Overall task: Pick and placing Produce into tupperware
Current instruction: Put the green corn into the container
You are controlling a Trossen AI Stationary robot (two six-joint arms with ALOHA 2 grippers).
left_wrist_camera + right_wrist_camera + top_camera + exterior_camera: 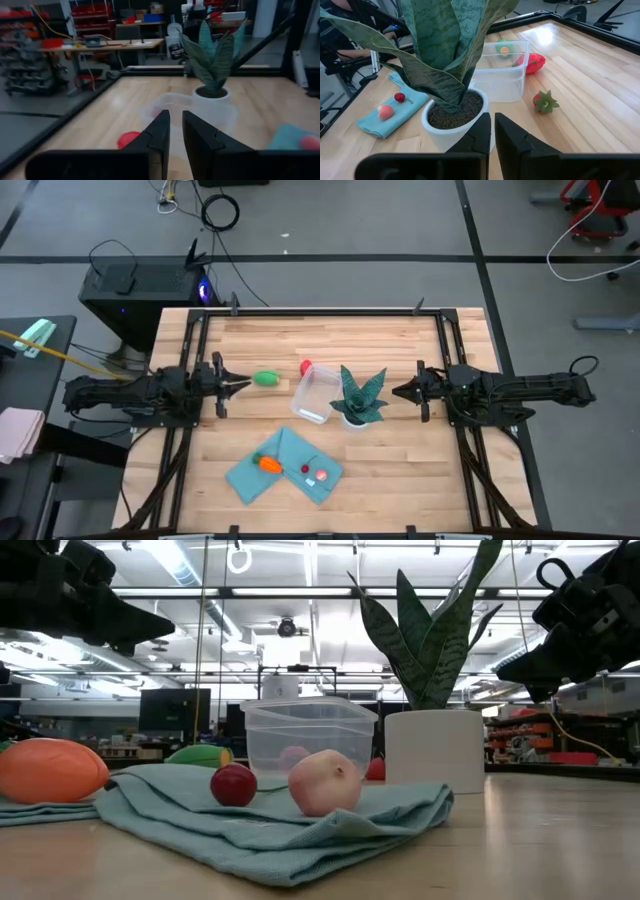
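Observation:
The clear tupperware (315, 396) stands empty at mid-table, with the potted plant (360, 396) just to its right. A green oval (266, 379) lies left of it and a red round piece (306, 367) at its far left corner. An orange carrot piece (270, 464), a small red piece (305, 470) and a pink piece (322, 476) lie on the teal cloth (250, 478) near the front. A strawberry-like piece (545, 101) lies beside the box. My left gripper (243, 385) hovers part open just left of the green oval. My right gripper (398, 391) hovers shut right of the plant.
The plant's tall leaves (430, 630) rise between my right gripper and the tupperware (502, 70). The cloth (260, 825) is rumpled near the front edge. Black frame rails (190, 370) run along the table's left and right sides. Bare wood lies at the front right.

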